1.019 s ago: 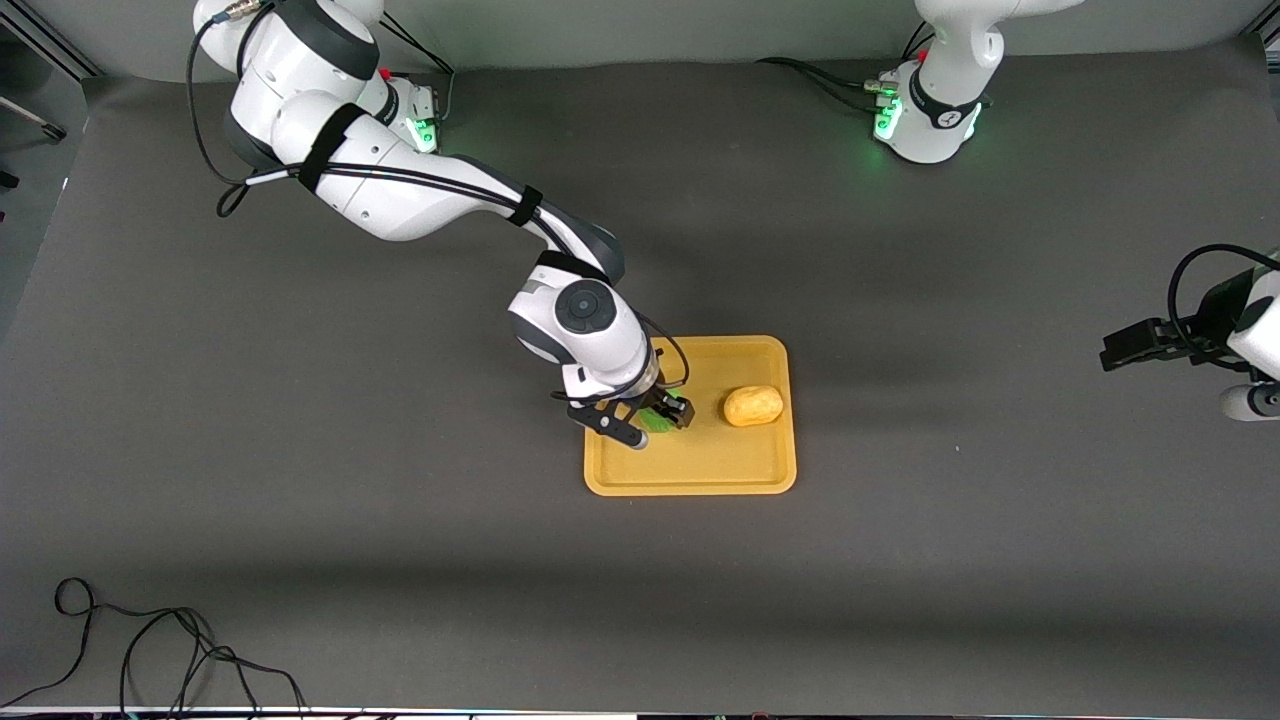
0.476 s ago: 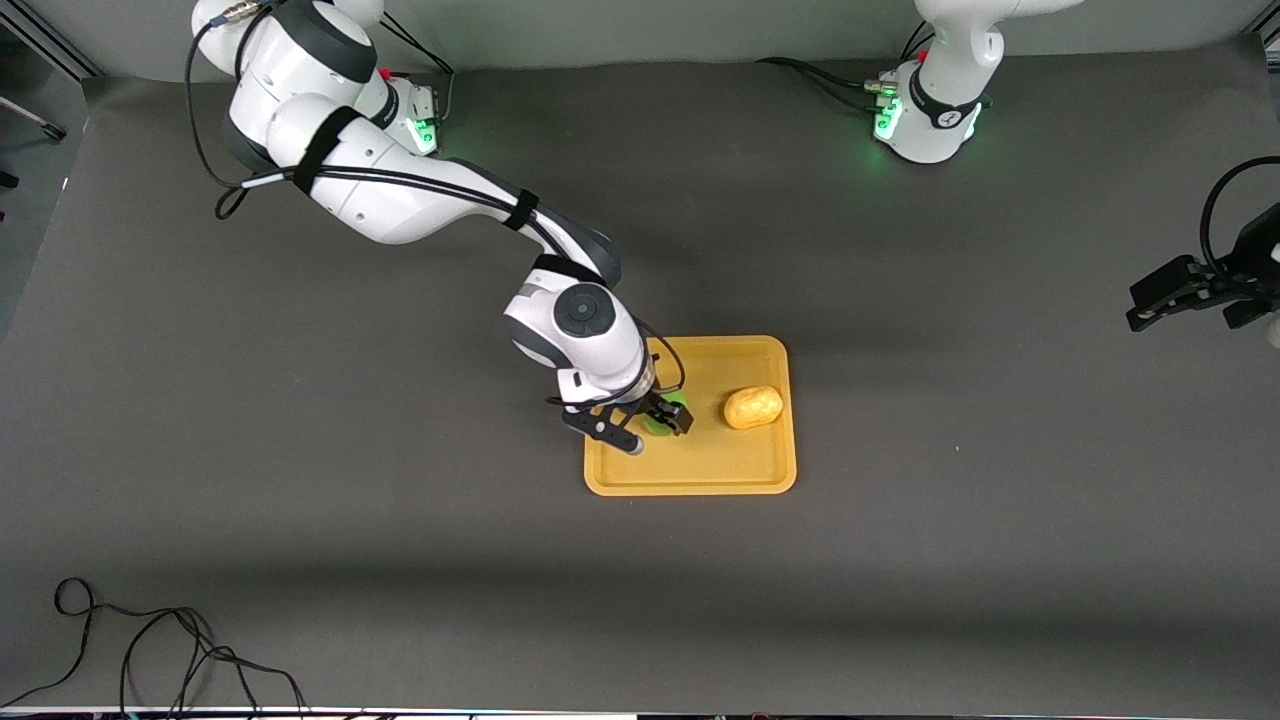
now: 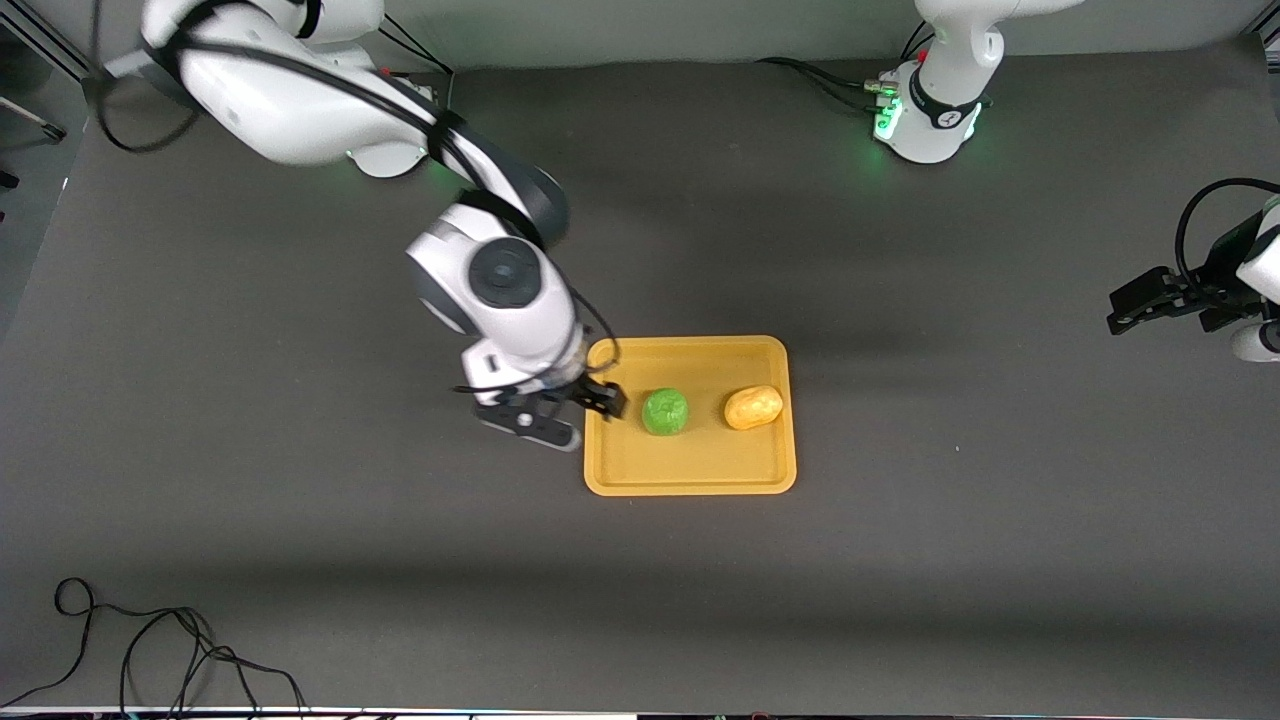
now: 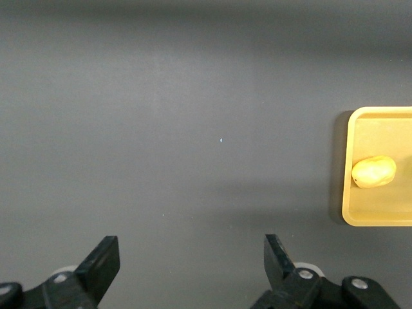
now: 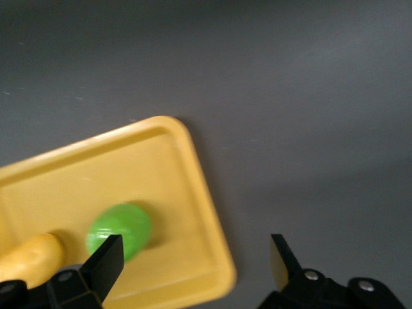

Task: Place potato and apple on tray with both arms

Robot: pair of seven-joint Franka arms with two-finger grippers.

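Right gripper (image 3: 585, 412) wide, empty, over tray (image 3: 690, 482) rim. Round green apple (image 3: 665, 412) and oval tan potato (image 3: 753, 407) lie on tray, apart. Left gripper (image 3: 1140, 310) wide, waiting off toward table end.

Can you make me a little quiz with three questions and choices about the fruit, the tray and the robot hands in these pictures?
1. Where is the apple?
A. on the bare table
B. on the tray, beside the potato
C. in a gripper

2. What colour is the tray?
A. yellow-orange
B. blue
C. white

3. What is the right gripper doing?
A. squeezing the potato
B. squeezing the apple
C. open, holding nothing

Answers:
1. B: both lie inside the rim, the apple toward the right arm's end.
2. A: every view shows it yellow-orange.
3. C: the right wrist view shows its fingers spread with nothing between them, at the tray's edge. The left gripper is open too, waiting over the left arm's end of the table.
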